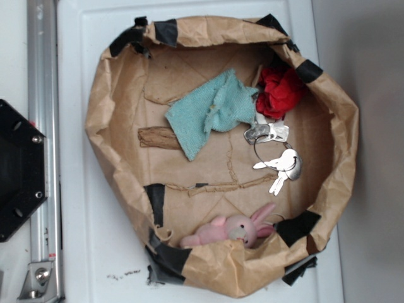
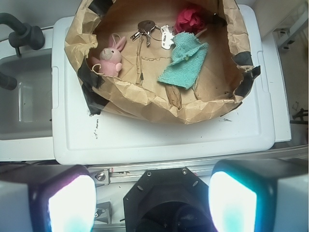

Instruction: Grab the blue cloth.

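Wrist view: the gripper (image 2: 152, 198) hangs high above the scene, its two fingers (image 2: 72, 203) spread wide with nothing between them. Well below, the blue cloth (image 1: 211, 113) lies rumpled on the floor of the brown paper basket (image 1: 341, 120), just beside the red cloth (image 1: 281, 91), keys (image 1: 278, 164) nearby and a pink toy rabbit (image 1: 233, 230) against the rim.

A brown paper nest (image 1: 101, 113) patched with black tape sits on a white lid (image 1: 82, 38), holding the blue cloth (image 1: 211, 112) beside a red cloth (image 1: 281, 91), a bunch of keys (image 1: 278, 158) just below them, and a pink rabbit (image 1: 233, 228) at the lower rim
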